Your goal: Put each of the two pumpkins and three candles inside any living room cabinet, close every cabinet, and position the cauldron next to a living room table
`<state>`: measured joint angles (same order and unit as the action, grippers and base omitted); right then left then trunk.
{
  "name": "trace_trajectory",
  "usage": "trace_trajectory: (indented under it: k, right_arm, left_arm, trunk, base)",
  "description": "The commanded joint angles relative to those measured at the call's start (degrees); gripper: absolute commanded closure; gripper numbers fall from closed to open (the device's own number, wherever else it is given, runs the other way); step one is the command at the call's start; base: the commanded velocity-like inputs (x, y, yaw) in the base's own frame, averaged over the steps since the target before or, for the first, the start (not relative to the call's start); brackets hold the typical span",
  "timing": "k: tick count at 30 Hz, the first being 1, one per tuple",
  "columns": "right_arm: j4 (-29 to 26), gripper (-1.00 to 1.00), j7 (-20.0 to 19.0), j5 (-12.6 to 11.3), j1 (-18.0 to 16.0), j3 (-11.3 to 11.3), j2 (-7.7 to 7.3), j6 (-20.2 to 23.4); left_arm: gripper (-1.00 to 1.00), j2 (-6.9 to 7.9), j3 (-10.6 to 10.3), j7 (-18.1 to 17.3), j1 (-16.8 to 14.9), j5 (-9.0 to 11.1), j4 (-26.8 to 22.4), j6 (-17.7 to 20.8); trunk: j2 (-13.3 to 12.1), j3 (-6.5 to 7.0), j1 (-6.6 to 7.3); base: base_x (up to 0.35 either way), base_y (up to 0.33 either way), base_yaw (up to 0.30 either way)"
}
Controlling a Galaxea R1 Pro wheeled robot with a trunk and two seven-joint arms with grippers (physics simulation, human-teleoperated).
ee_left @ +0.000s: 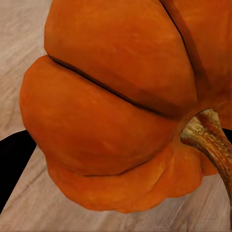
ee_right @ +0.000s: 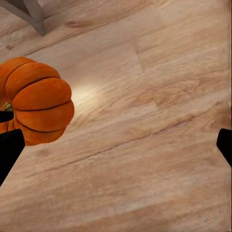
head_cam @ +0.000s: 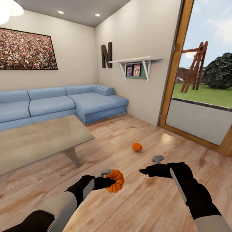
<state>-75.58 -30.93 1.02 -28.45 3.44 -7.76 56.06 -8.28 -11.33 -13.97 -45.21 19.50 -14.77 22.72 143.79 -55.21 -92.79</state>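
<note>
My left gripper (head_cam: 111, 182) clasps 1 pumpkin (head_cam: 116, 180); the right gripper (head_cam: 144, 171) hangs spread, empty. I'd keep the squeeze firm while carrying. The second pumpkin (head_cam: 137, 147) lies beyond them.

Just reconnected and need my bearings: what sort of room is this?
Most likely a living room: blue corner sofa, low coffee table, wood-plank floor, and a glass door to a garden.
</note>
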Motion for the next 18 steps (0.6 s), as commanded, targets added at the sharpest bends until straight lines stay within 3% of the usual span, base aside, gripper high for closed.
trace_trajectory:
  k: [1, 10, 18]
  right_arm:
    - [-0.02, -1.0, -0.16, 0.13, -0.03, 0.06, -0.02, 0.17]
    - [-0.01, -1.0, -0.18, 0.13, -0.03, 0.07, -0.04, 0.15]
    - [-0.02, -1.0, -0.18, 0.13, -0.03, 0.07, -0.06, 0.1]
  left_arm:
    - [1.0, 0.02, -0.2, 0.17, -0.05, 0.76, -0.09, 0.31]
    - [1.0, -0.06, -0.19, 0.17, -0.05, 0.76, -0.09, 0.31]
    - [1.0, -0.07, -0.19, 0.17, -0.05, 0.78, -0.09, 0.31]
  trunk:
    - [0.03, -0.06, 0.0]
    - [0.03, -0.06, 0.0]
    - [0.03, -0.06, 0.0]
  base:
    - [0.114, -0.323, 0.0]
    - [0.107, -0.325, 0.025]
    - [0.105, -0.326, 0.247]
